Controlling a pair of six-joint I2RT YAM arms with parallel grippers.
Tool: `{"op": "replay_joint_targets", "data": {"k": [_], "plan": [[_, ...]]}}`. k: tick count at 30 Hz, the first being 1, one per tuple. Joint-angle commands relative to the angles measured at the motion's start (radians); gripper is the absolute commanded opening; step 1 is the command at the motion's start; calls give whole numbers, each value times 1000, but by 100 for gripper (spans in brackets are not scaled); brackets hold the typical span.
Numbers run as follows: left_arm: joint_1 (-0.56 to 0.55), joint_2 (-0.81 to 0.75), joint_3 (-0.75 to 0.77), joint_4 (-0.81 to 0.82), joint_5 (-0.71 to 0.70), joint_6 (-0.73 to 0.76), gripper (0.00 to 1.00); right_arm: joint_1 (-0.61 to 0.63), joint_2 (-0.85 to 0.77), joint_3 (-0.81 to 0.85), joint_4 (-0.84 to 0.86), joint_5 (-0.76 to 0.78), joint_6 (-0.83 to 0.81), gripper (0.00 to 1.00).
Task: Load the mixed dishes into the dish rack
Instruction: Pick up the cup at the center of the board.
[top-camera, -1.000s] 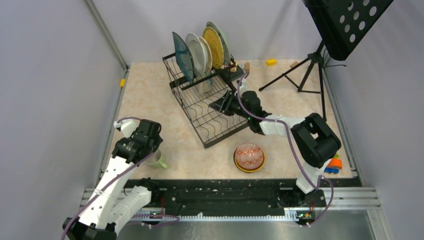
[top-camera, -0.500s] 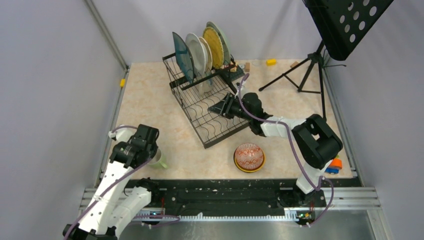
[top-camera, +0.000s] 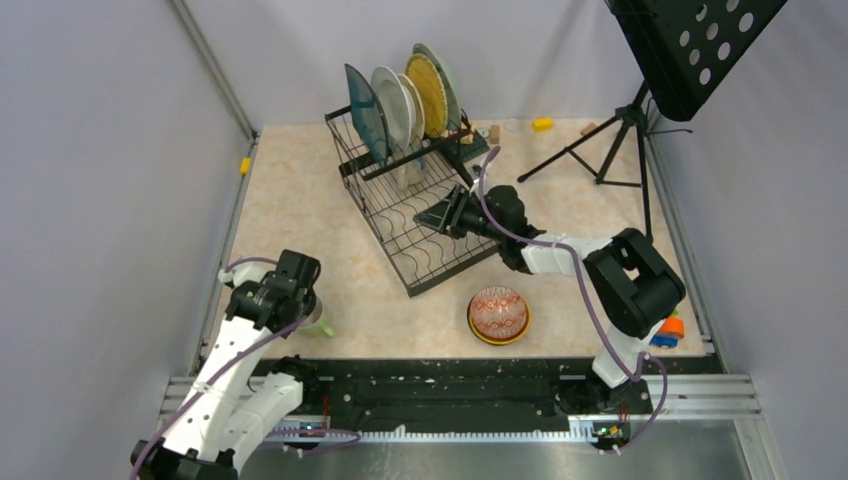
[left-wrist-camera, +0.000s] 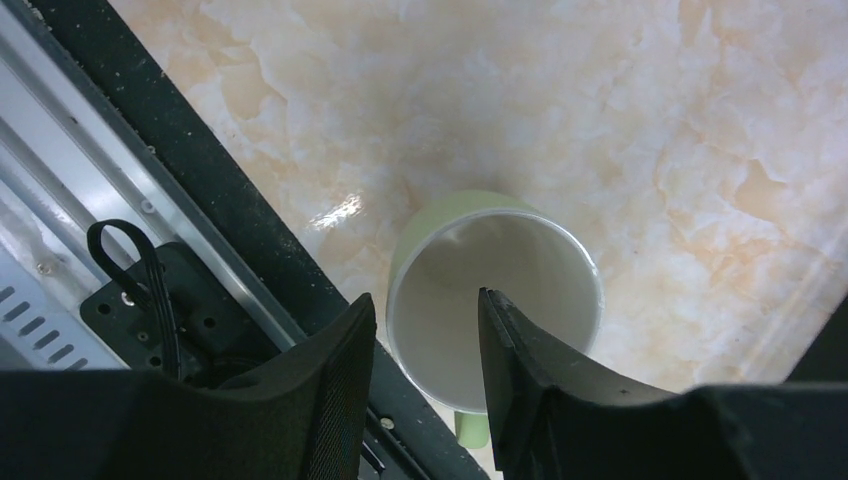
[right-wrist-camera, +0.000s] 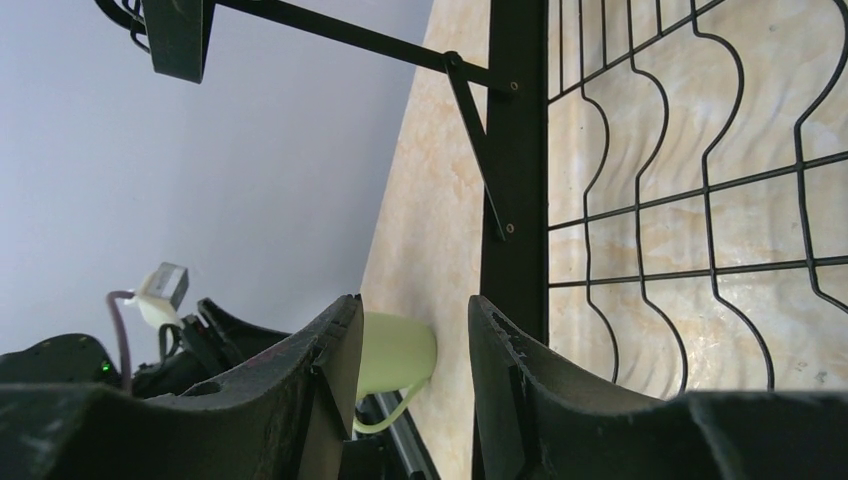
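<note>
Straddling rim of upright light-green cylindrical mug (left-wrist-camera: 500, 290) with left hand (left-wrist-camera: 427, 300), one finger in, one out; cannot tell if pinched. Sits lower left in top view, on beige marbled worktop (top-camera: 300, 200) by near edge. Right hand (right-wrist-camera: 415, 300) spread, empty, at tray edge of black wire dish rack (top-camera: 400, 215), centre frame.

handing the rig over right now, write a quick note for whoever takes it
Left gripper: open, jaws straddling the rim of the light-green mug, one jaw inside and one outside, not visibly clamped. The mug stands upright on the table near the left arm's base.
Right gripper: open and empty, low over the lower tray of the dish rack.
Done: five plates stand upright in the rack's upper slots.
Left: the mug, and the red-patterned bowl nested in the yellow-orange bowl on the table in front of the rack.
</note>
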Motion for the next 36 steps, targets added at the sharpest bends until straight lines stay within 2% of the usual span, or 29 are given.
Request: {"op": "replay_joint_targets", "data": {"k": [1, 7, 16, 20, 24, 28, 34, 36], "plan": [[9, 20, -25, 14, -12, -43, 47, 6, -18, -4, 72, -29, 28, 45], [12, 15, -55, 36, -14, -38, 47, 4, -26, 1, 64, -26, 23, 45], [21, 50, -112, 190, -1, -7, 41, -2, -29, 4, 55, -32, 23, 45], [22, 97, -119, 234, 8, 13, 27, -6, -29, 2, 55, -39, 23, 45], [22, 105, -114, 252, 6, 32, 19, -12, -34, -10, 64, -40, 29, 45], [23, 106, -121, 290, 13, 52, 3, -18, -32, -26, 77, -42, 39, 45], [22, 79, -93, 358, 22, 138, 0, -24, -42, -43, 81, -45, 41, 45], [22, 12, -84, 448, 60, 229, 0, -26, -50, -54, 104, -53, 42, 45]]}}
